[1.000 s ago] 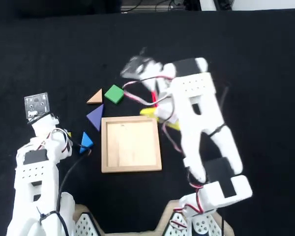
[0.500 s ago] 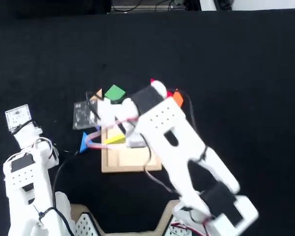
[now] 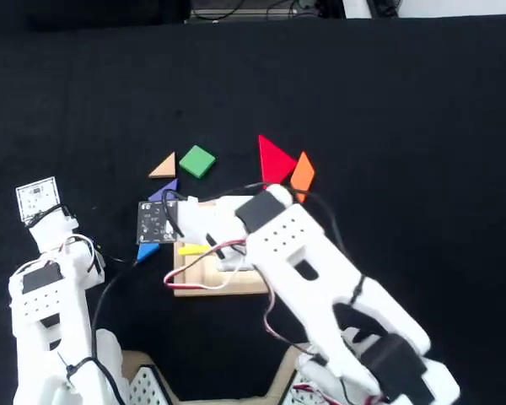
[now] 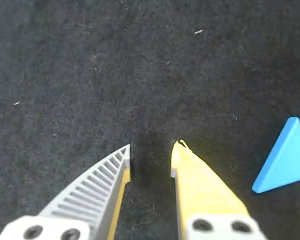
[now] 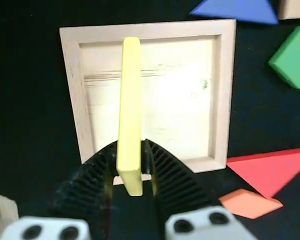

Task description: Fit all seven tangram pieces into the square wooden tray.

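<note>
High view: the right gripper [image 3: 206,251] is pinching the yellow piece [image 3: 190,250] over the wooden tray's [image 3: 236,289] 9 o'clock side, its long axis running 3-to-9. Right wrist view: the piece is standing on edge, parallel with the tray's side walls. Left wrist view: the left gripper [image 4: 150,155] is hanging spread and empty near the blue triangle [image 4: 285,157].

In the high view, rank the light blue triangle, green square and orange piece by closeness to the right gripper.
From the right gripper, holding the yellow piece over the tray:
1. Light blue triangle, just left of the tray.
2. Green square, beyond the tray's far edge.
3. Orange piece, far right, beside the red triangle.
</note>
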Available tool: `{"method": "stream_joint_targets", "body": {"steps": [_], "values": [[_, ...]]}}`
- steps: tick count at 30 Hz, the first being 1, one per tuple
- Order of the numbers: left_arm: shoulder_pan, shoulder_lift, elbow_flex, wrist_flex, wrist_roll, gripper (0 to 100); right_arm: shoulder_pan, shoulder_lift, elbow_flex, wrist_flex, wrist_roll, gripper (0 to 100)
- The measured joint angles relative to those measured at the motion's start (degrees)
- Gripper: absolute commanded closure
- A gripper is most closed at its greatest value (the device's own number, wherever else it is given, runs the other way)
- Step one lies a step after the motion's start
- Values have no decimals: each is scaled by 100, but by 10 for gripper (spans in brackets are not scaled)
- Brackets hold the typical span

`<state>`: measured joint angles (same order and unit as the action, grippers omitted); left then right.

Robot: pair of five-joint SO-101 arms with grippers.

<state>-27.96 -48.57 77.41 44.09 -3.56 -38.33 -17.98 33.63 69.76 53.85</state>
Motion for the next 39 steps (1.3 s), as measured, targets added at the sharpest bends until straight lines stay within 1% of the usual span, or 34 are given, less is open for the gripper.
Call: {"method": "stream_joint_targets", "body": {"steps": [4,10,18,39], "values": [[0,0,0,0,0,855,-9,325,149,-255,-35,988],[0,0,0,0,0,855,-123,316,686,-527,-35,988],[0,0,0,0,0,855,-229,246,1152,-1037,-273,988],[0,0,0,0,0,855,-229,237,1495,-1125,-334,986]]}}
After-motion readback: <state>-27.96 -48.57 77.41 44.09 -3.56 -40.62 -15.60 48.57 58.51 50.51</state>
